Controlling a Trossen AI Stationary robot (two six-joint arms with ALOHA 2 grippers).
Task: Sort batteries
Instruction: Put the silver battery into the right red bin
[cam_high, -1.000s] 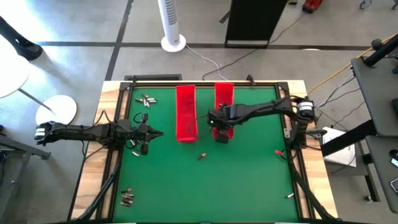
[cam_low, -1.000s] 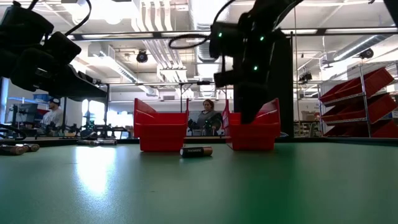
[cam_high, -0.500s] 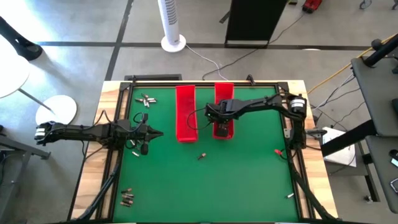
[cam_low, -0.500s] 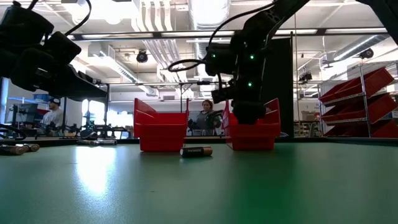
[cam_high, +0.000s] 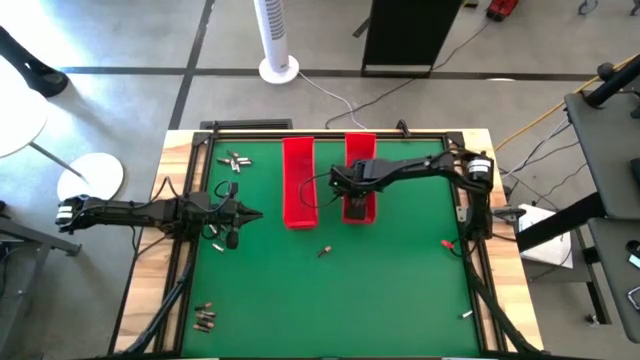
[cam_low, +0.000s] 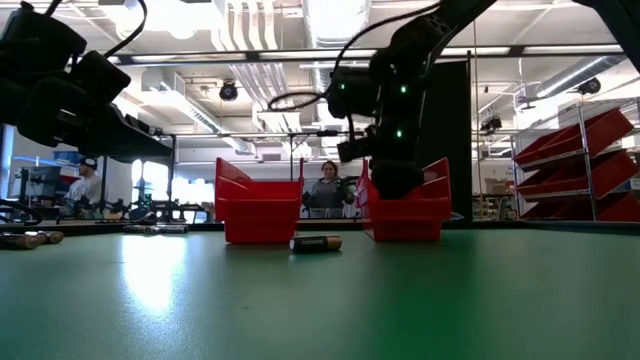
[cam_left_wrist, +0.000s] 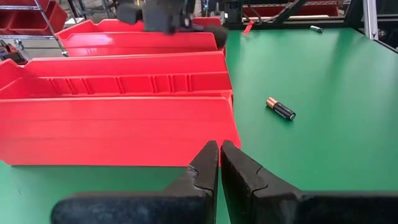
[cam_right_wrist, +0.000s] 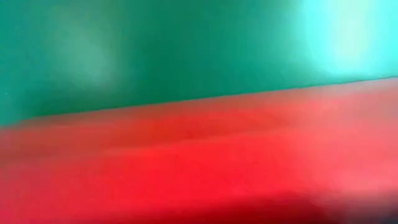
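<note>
Batteries, small cylindrical cells, mostly unsorted: one (cam_high: 323, 251) mid-worktop, clusters near the far-left (cam_high: 234, 160) and near-left corners (cam_high: 204, 318). Right gripper (cam_high: 354, 209) is down in the right long red plastic tray (cam_high: 360, 147); jaw state unclear. Left gripper (cam_left_wrist: 219, 159) pinched together, empty, near the left edge. Green worktop (cam_high: 400, 290); person (cam_low: 328, 186) behind.
</note>
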